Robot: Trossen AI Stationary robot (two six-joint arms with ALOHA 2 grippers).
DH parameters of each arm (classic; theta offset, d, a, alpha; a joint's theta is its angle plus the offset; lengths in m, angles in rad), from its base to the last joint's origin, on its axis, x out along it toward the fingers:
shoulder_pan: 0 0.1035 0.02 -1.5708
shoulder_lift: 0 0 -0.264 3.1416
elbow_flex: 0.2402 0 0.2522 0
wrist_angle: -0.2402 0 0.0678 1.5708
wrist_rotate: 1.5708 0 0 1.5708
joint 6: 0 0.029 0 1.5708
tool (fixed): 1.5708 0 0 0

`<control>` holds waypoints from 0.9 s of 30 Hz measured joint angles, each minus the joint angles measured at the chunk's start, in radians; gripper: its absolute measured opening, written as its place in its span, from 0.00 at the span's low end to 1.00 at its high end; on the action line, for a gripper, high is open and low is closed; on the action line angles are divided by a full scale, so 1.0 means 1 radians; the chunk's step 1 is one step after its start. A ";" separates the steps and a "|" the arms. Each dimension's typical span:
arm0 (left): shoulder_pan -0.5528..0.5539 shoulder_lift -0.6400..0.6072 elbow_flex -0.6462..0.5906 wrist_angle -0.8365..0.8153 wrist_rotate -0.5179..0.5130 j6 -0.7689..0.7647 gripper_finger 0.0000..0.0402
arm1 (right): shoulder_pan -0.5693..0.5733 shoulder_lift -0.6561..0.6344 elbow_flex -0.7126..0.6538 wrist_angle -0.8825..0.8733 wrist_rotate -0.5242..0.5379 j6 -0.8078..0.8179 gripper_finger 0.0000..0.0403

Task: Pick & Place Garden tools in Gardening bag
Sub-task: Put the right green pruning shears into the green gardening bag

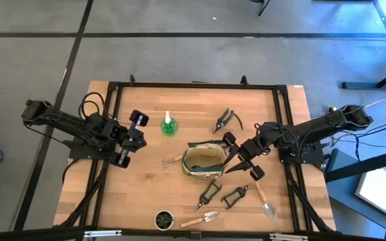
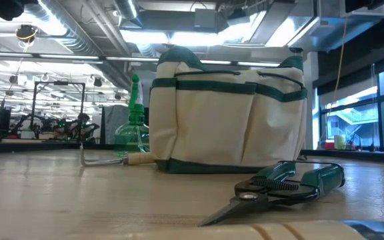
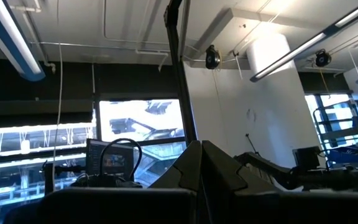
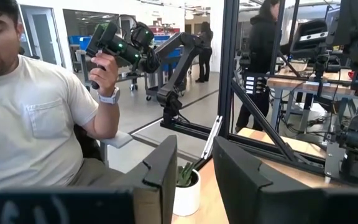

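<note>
Right gripper (image 1: 241, 163) fingers spread, empty, just beside gardening bag (image 1: 203, 161), likely lining up next tool; left gripper (image 1: 129, 138) pressed together, parked well away from bag.

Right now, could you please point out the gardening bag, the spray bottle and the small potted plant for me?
gardening bag (image 1: 202, 163): high view, on its rim.
spray bottle (image 1: 169, 125): high view, on its green body.
potted plant (image 1: 164, 219): high view, on the leaves.
</note>
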 joint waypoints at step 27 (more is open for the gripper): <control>0.000 0.007 0.000 0.000 -0.004 0.000 0.01 | 0.000 0.000 0.000 0.044 0.066 0.032 0.26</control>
